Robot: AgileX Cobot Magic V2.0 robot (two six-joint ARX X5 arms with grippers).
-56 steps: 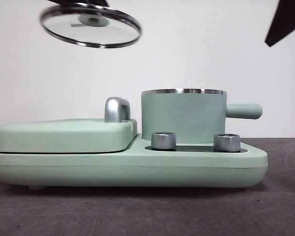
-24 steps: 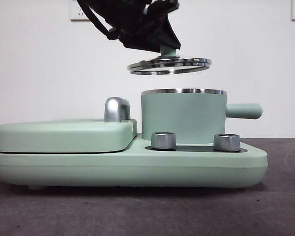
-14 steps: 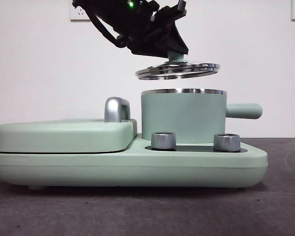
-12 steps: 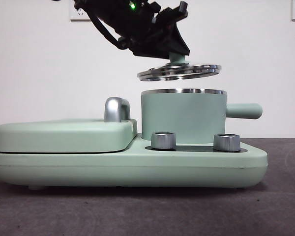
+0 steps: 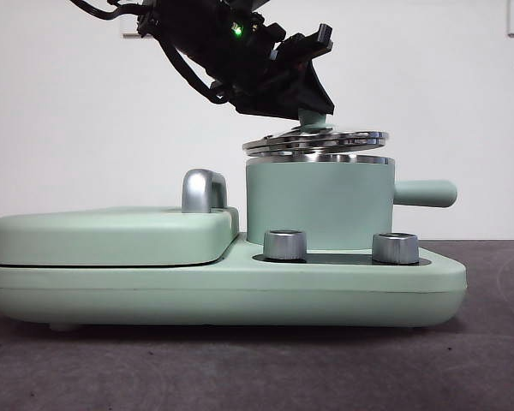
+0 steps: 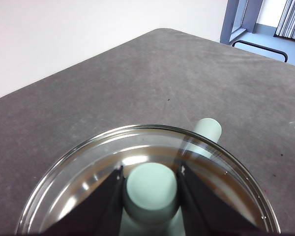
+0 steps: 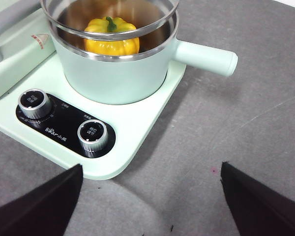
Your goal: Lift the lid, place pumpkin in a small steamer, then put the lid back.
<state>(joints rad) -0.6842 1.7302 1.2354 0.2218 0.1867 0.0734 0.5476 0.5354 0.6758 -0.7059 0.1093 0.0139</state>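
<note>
steamer (image 5: pixel 317 201) mouth: blocked by lid (image 5: pixel 319 140) | right of handle (image 5: pixel 424 193): open table (image 7: pixel 246 123)

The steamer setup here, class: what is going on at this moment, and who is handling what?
The left gripper is shut on the mint-green knob of the lid and holds the lid, a little tilted, right at the rim of the small steamer; whether it has touched down cannot be told. The pumpkin already sits inside the pot. The right gripper waits to the side with its jaws wide apart, holding nothing.
</note>
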